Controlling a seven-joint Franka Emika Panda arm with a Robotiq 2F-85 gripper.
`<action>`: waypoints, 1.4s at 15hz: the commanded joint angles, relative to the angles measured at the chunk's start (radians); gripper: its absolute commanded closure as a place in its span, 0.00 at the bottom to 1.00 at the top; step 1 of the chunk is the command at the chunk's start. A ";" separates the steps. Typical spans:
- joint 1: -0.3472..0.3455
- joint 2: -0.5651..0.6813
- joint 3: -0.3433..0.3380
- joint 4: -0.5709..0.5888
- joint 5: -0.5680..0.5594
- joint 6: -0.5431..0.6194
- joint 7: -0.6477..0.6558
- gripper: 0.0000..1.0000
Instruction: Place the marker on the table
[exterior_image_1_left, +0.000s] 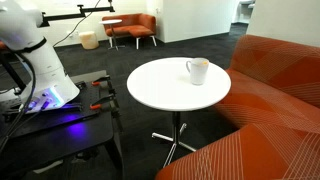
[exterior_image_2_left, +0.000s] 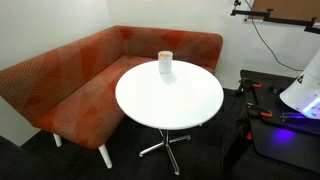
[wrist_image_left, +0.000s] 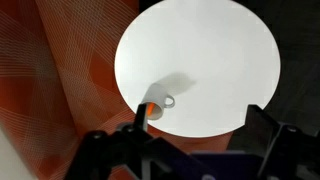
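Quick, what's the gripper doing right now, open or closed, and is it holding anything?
Gripper: open in the wrist view, jaws spread wide with nothing between them.

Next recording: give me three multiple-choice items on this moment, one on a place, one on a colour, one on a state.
1. Where is the white mug?
A. on the floor
B. on the round table, near its edge
C. on a shelf
2. What colour is the sofa?
A. blue
B. green
C. orange-red
3. How are the fingers of the gripper?
A. spread open, holding nothing
B. shut on a cloth
C. shut on a spoon

1 B: both exterior views show it there.
2 C: its upholstery is plain in every view.
3 A: the wrist view shows them wide apart.
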 joint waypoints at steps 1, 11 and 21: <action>0.006 0.001 -0.004 0.002 -0.004 -0.002 0.004 0.00; -0.017 0.046 0.001 0.024 -0.018 0.076 0.034 0.00; -0.137 0.244 0.048 0.067 -0.098 0.313 0.232 0.00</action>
